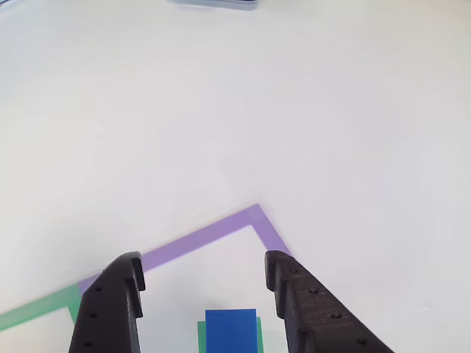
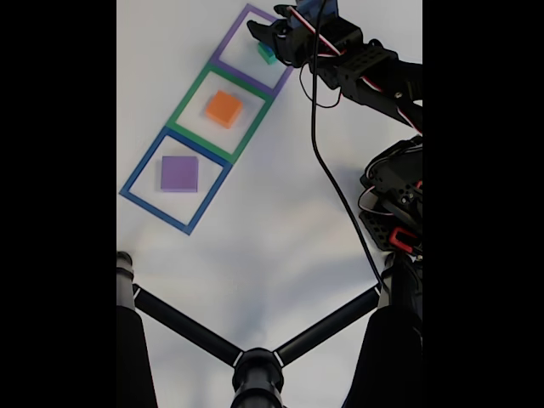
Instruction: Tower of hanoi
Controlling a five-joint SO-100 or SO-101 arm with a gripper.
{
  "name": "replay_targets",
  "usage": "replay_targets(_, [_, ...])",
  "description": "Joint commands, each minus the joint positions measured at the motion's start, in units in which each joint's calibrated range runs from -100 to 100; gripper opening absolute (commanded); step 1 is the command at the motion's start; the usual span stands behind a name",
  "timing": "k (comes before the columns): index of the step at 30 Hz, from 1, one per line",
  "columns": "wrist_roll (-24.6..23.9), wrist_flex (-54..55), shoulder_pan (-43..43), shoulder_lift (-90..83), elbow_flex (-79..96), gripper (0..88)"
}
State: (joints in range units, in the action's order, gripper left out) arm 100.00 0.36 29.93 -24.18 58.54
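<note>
Three taped squares (image 2: 197, 119) in a row. Four little blocks: purple (image 2: 179, 173), orange (image 2: 224, 109), green (image 2: 267, 54), blue (image 1: 230, 331). One pincer (image 1: 202, 265).

My rig sits in what looks like a lab or hobby bench: plain white tabletop (image 2: 280, 229), three taped squares (image 2: 206, 115) marked out in a row, a black camera stand (image 2: 255, 361), and loose servo cable (image 2: 327, 170).
</note>
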Motion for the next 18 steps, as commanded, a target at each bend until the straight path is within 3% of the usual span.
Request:
replay_targets(1, [0.0, -18.7, -1.4, -11.4, -9.7, 12.6])
replay_targets(9, [0.0, -61.1, -8.8, -21.7, -34.3, 5.6])
replay_targets(11, [-2.4, -69.4, -11.0, -24.6, -39.0, 5.2])
replay_targets(16, [-5.5, -91.9, -14.6, -26.5, -53.8, 5.9])
replay_targets(18, [-5.1, -99.1, -15.2, -26.5, -57.5, 10.1])
